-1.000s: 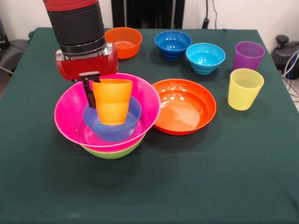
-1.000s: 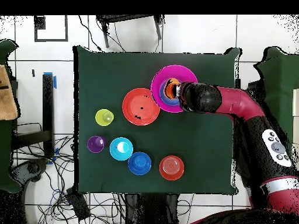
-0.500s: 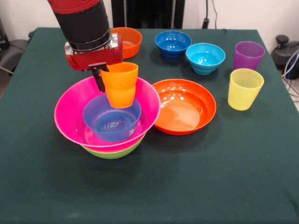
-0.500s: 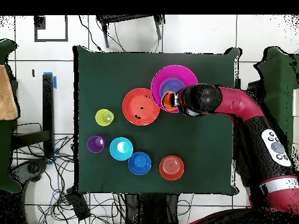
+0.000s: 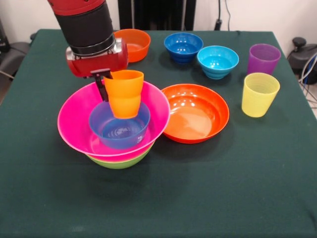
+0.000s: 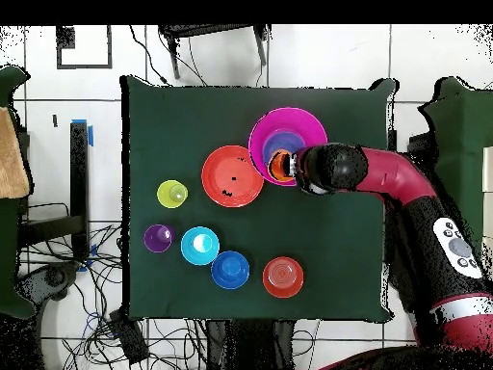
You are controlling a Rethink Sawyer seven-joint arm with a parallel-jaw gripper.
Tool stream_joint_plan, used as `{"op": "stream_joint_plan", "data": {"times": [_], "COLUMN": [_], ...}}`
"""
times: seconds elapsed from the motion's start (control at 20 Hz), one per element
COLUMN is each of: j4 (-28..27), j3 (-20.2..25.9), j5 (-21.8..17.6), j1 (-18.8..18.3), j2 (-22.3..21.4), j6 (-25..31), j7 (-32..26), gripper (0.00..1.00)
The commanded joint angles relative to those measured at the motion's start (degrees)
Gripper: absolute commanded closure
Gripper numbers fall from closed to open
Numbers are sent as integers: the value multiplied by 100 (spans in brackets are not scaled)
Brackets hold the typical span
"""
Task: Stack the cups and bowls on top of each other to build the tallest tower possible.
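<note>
The tower has a lime green bowl (image 5: 119, 162) at the bottom, a big pink bowl (image 5: 74, 124) nested in it, and a small blue bowl (image 5: 119, 134) inside that. My gripper (image 5: 112, 87) is shut on the rim of the orange cup (image 5: 124, 94). It holds the cup upright over the far side of the blue bowl, with the cup's base about level with that bowl's rim. One dark finger (image 5: 102, 87) shows outside the cup's wall. In the overhead view the orange cup (image 6: 279, 166) and the gripper (image 6: 291, 166) sit at the pink bowl's (image 6: 289, 123) edge.
A shallow orange bowl (image 5: 195, 113) lies right beside the tower. A yellow cup (image 5: 260, 94) and a purple cup (image 5: 263, 58) stand at the right. Along the far side are a cyan bowl (image 5: 217, 61), a blue bowl (image 5: 183, 46) and a small orange bowl (image 5: 132, 43).
A second ago the orange cup was held over the middle of the blue bowl. The gripper shifted it slightly, and it now hangs a little lower than half a second ago.
</note>
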Motion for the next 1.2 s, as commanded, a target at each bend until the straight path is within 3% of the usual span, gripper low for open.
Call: {"op": "stream_joint_plan", "data": {"times": [0.05, 0.5, 0.9, 1.2], "j4": [263, 234, 129, 84], "j3": [175, 161, 13, 18], "j5": [-341, -296, -231, -209], "j1": [42, 46, 158, 143], "j2": [370, 428, 408, 464], "j6": [-663, -1140, -767, -826], "j7": [-447, -324, -320, -276], "gripper": [100, 100, 100, 100]}}
